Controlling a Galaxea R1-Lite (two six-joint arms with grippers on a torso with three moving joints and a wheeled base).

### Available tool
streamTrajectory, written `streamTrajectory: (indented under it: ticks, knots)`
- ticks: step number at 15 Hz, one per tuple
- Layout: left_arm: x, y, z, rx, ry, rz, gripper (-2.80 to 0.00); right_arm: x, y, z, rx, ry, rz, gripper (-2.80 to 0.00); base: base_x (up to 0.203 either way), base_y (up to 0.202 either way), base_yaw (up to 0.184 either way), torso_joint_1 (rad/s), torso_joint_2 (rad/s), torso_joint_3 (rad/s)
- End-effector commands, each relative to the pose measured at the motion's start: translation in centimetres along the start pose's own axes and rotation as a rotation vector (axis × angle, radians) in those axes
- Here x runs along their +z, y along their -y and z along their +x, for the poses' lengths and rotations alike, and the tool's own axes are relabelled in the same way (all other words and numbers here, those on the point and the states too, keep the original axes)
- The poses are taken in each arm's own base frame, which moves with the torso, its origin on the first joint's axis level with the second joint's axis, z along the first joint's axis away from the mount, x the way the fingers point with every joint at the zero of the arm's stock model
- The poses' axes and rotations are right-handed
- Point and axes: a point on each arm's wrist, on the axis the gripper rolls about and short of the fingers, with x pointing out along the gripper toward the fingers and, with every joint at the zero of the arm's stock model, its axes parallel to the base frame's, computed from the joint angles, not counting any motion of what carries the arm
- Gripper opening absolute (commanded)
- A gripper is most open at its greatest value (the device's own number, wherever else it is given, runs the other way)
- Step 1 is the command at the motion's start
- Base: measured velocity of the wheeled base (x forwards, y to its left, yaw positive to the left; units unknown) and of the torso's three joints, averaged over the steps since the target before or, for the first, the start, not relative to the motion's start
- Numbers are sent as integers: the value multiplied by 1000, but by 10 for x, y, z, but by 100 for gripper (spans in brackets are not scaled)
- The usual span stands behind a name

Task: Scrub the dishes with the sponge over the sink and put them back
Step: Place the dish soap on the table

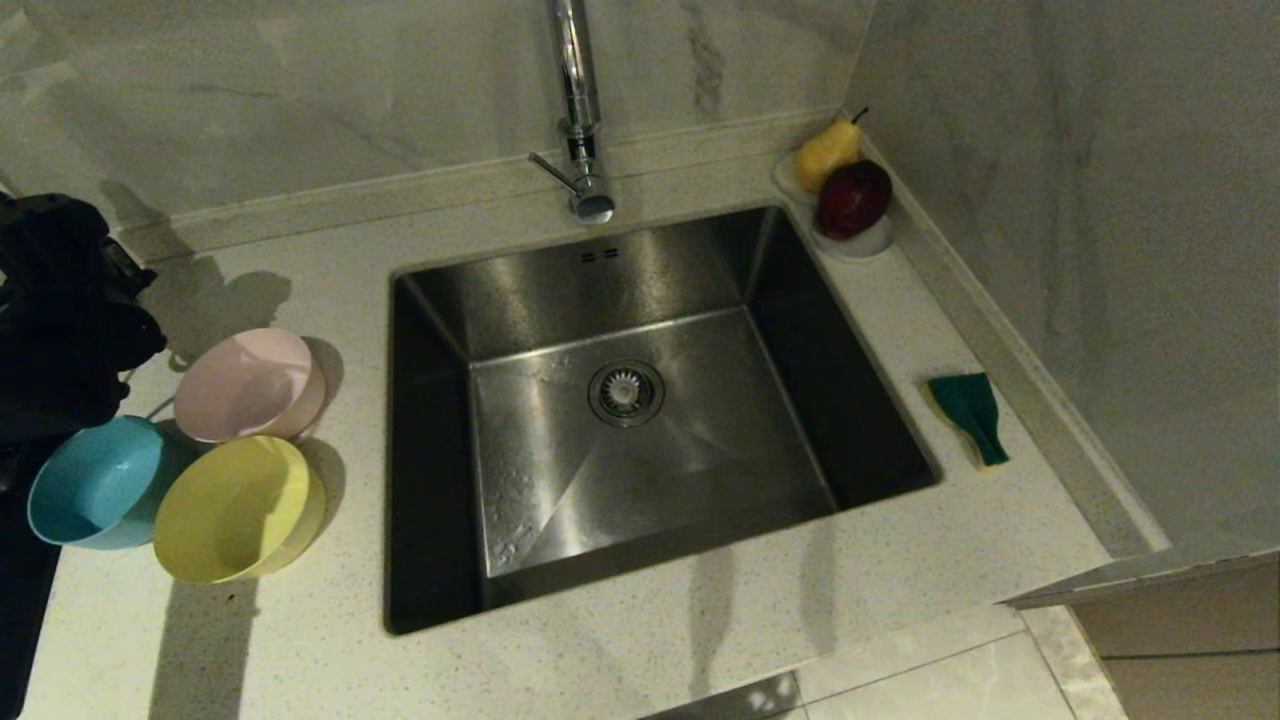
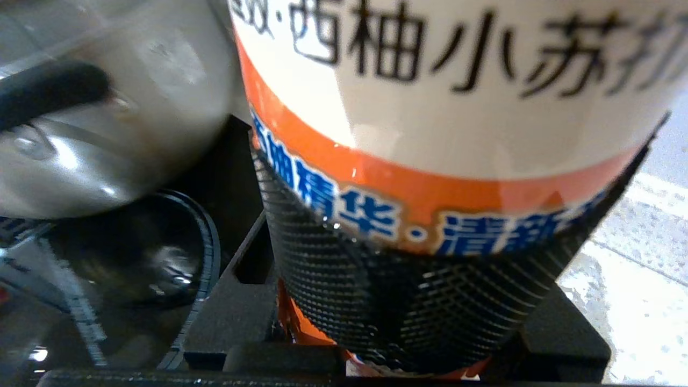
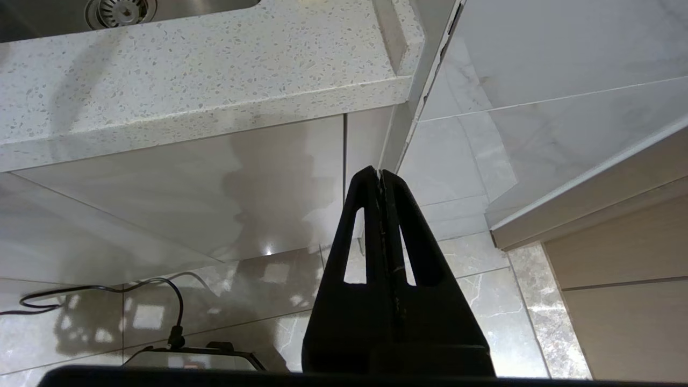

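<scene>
Left hand (image 2: 424, 301) sat at the far left edge of the head view, above the surface beside the bowls, and its wrist camera showed it clamped around a bottle (image 2: 457, 107) with a white and orange label carrying blue and black Chinese print; the textured black fingers (image 2: 408, 306) wrapped the lower part of the bottle. A shiny metal kettle-like vessel (image 2: 97, 134) with a black handle showed just beside that bottle in the same view. Right hand (image 3: 380, 177) hung parked below the front edge of the surface (image 1: 700, 650), fingers pressed together, gripping nothing, floor tiles behind it. Pink bowl (image 1: 250, 385), blue bowl (image 1: 95, 495) and yellow bowl (image 1: 235, 510) were clustered on the surface left of the sink (image 1: 640, 420), touching or nearly touching each other, each sitting flat. Sink was bare steel with the drain strainer (image 1: 626, 392) in the middle and the chrome tap (image 1: 578, 110) behind it. Sponge (image 1: 968, 415) lay on the surface right of the sink, green face up with a yellow edge showing, well apart from the bowls. In the back right corner, a pear (image 1: 828, 150) and a dark red apple (image 1: 853, 198) rested on white saucers (image 1: 860, 245).
</scene>
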Motion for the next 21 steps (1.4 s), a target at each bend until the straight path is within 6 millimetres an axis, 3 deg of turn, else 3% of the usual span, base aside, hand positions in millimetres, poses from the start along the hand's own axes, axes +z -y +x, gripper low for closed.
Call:
streamTrajectory:
  ticks: [1,7,13,21]
  knots:
    - [-11,6,3,-4,-8,3,-280,0,0,0,0,0,-1,-280,0,0,0,0,0,0]
    - [-22,11,6,-7,-16,8,-280,0,0,0,0,0,0,-280,0,0,0,0,0,0]
    - [-20,14,10,-12,26,-6,-280,0,0,0,0,0,0,-280,0,0,0,0,0,0]
    - [-36,24,15,-13,67,-48,-280,0,0,0,0,0,0,-280,0,0,0,0,0,0]
